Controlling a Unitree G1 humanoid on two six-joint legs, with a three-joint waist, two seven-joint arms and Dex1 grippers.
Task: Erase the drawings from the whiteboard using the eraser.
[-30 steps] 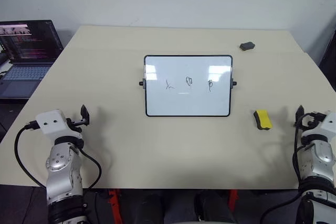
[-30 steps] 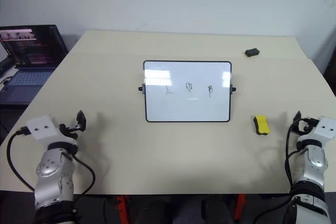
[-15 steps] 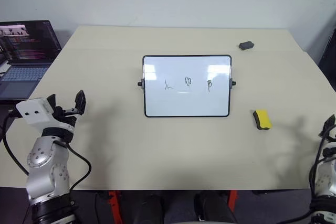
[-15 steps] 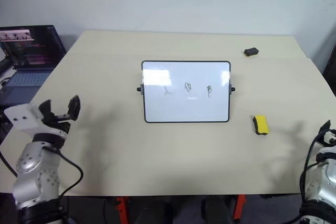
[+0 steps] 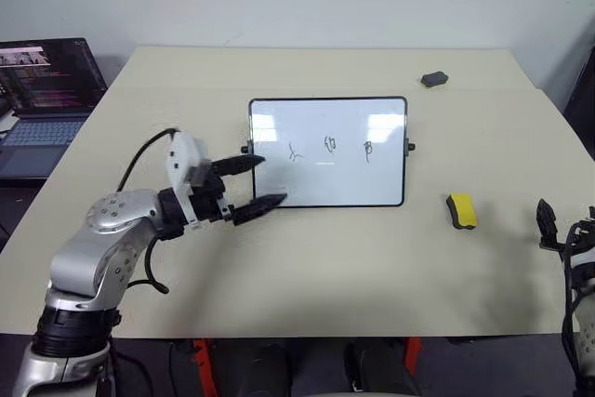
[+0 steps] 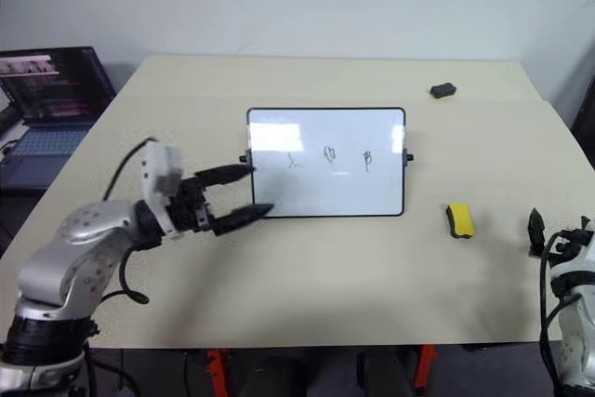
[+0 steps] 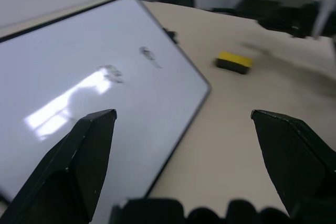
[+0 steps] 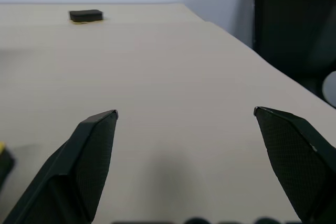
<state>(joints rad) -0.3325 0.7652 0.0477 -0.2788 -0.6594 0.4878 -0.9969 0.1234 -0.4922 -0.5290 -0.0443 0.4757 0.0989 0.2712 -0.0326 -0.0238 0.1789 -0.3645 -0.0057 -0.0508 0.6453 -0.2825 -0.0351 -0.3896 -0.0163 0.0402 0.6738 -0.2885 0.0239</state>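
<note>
Yellow eraser (image 5: 462, 210); white whiteboard (image 5: 327, 178), black frame; beige table (image 5: 325, 267).

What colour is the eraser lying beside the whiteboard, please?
Yellow with a dark underside, clearest in the left wrist view.

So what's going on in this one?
A robot is set to wipe a whiteboard. Its three drawings are untouched. The left tool is open at the board's near left corner, holding nothing. The eraser lies on the table to the board's right, not yet picked up, with the open right tool near it.
</note>
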